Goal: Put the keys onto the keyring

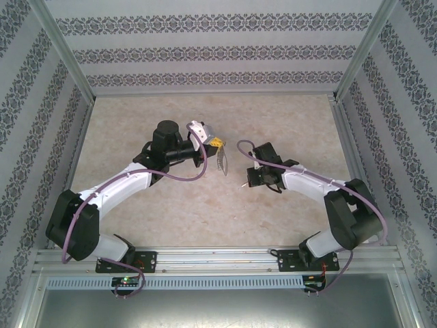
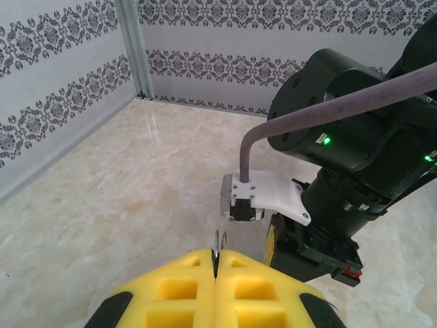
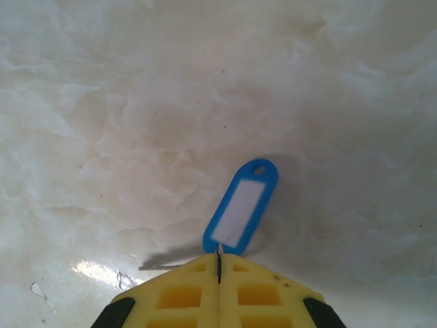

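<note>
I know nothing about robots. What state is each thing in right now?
left tool: shut on the keyring.
keyring: held, hanging below the left tool.
right tool: shut on the keys.
keys: held at the metal end, blue tag hanging; not yet on the keyring.

Mid-table: left gripper (image 2: 216, 268) sits left of right gripper (image 3: 219, 266), near but apart. Keyring (image 2: 218, 241) juts from between left tips, with right arm (image 2: 355, 137) beyond it. Keys (image 3: 241, 205) lie ahead of right tips, over table (image 3: 102, 102).
</note>
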